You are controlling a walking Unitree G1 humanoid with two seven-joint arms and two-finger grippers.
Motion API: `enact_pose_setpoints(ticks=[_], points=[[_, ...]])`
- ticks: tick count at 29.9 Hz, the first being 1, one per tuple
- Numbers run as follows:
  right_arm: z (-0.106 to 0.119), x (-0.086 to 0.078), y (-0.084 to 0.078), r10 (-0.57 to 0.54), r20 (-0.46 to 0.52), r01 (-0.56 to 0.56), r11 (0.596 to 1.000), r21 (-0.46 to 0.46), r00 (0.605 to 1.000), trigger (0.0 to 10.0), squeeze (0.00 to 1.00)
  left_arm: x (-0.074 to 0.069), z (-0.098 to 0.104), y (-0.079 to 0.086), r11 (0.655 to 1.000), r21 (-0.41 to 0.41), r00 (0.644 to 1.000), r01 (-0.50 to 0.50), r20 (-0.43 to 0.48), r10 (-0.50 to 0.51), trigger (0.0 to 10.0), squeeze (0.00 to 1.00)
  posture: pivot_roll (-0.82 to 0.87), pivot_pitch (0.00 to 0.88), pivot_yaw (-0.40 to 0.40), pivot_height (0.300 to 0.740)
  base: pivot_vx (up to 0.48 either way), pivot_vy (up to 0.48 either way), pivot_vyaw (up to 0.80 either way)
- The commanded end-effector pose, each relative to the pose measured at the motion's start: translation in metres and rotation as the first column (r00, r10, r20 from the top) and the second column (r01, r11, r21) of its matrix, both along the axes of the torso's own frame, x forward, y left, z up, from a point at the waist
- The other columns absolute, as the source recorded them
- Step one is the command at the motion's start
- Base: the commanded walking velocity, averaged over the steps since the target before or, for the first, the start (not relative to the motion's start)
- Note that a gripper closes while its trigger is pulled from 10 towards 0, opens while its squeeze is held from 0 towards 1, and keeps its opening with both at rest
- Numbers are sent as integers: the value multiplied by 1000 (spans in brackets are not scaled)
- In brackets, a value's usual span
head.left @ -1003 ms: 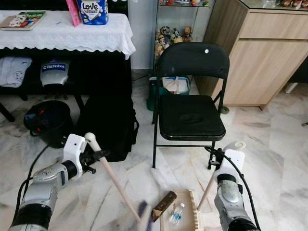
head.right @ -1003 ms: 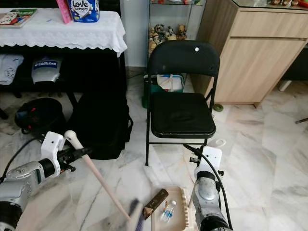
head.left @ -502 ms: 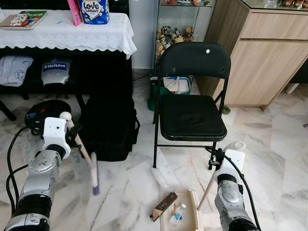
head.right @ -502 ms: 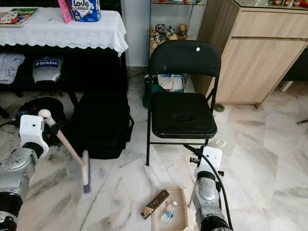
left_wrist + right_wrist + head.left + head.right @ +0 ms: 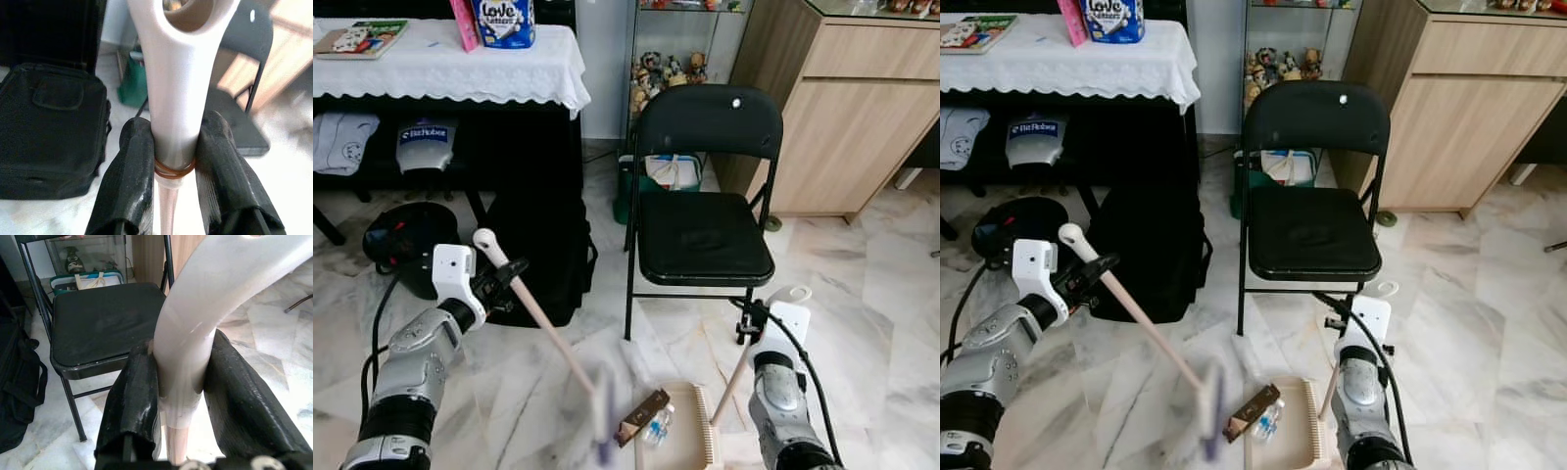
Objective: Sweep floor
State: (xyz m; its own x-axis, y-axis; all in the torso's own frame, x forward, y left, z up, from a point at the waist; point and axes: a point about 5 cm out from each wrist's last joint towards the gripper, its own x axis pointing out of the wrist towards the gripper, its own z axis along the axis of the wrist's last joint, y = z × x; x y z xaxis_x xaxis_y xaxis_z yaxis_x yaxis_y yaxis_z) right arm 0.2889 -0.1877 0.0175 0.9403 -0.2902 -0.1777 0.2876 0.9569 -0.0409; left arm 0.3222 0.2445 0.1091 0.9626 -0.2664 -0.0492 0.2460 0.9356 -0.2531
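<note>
My left gripper (image 5: 502, 276) is shut on the upper end of a pale broom handle (image 5: 172, 88). The handle slants down to the right to a blurred brush head (image 5: 602, 411) on the marble floor. The brush head is just left of a brown wrapper (image 5: 644, 415) and a small plastic bottle (image 5: 657, 428), both at the open mouth of a beige dustpan (image 5: 690, 443). My right gripper (image 5: 750, 319) is shut on the dustpan's long upright handle (image 5: 188, 347), in front of the chair's right legs.
A black folding chair (image 5: 705, 237) stands straight ahead, with a black bag (image 5: 536, 257) and a black round bin (image 5: 406, 240) to its left. Behind are a table with a white cloth (image 5: 440, 70), a glass shelf of toys (image 5: 664, 67) and a wooden cabinet (image 5: 847, 117).
Half a second ago the brush head was swung out to the left near the bag. It has swept back right to the wrapper at the dustpan's mouth. The right arm holds still.
</note>
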Motion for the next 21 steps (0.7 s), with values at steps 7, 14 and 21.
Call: enact_pose_setpoints(ticks=[7,14,21], points=[[-1,0,1,12,-10,-12,1000,5,1000,10000,0,-3,20,12,995,-103,998,17,66,-10,10000,0,-45,76,-39,740,0,0,0],[-1,0,2,13,-10,-13,1000,7,1000,10000,0,-9,23,9,970,-201,990,136,54,-127,10000,0,-42,69,-41,740,0,0,0],[1,2,2,13,1,-13,1000,9,1000,10000,0,-14,20,6,963,-203,984,179,35,-175,10000,0,-40,60,-42,740,0,0,0]])
